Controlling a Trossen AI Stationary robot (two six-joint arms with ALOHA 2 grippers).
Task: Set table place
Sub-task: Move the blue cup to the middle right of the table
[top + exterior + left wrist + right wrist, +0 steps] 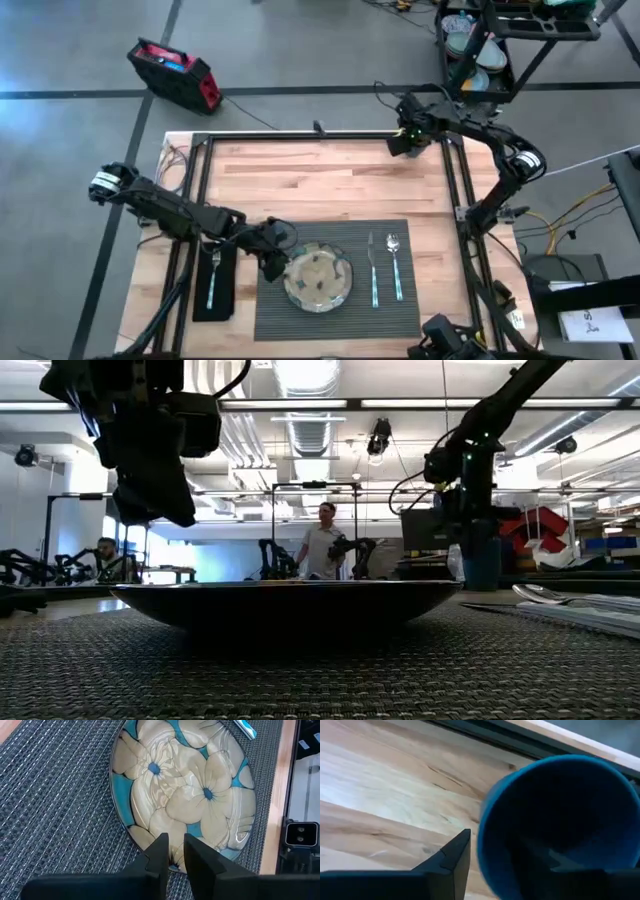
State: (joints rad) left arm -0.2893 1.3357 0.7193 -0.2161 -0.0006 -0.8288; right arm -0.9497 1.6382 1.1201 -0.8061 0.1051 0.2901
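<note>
A flowered round plate [318, 280] rests on the dark ribbed placemat [345, 235] near the table's front edge. A knife [372, 266] and a spoon [395, 262] lie on the mat to the plate's right. A fork [213, 275] lies on the black napkin [225, 300] left of the mat. My left gripper [176, 851] hovers over the plate's left rim [131, 831], its fingers a narrow gap apart and clear of the plate [285, 605]. At the table's far right my right gripper [405, 138] is open around the dark blue cup's wall. My right gripper has the cup's wall [485, 857] between its fingers just below the rim, one finger outside [455, 857] and the other inside the hollow. The fingers come from above. The cup [481, 565] stays upright; whether its base is off the table I cannot tell.
Black metal rails [455, 200] run along the table's sides and far edge. Bare wood [320, 185] lies between the mat and the cup. Beyond the table are a red case [175, 72] on the floor, a cart with dishes [480, 45] and a person [322, 550].
</note>
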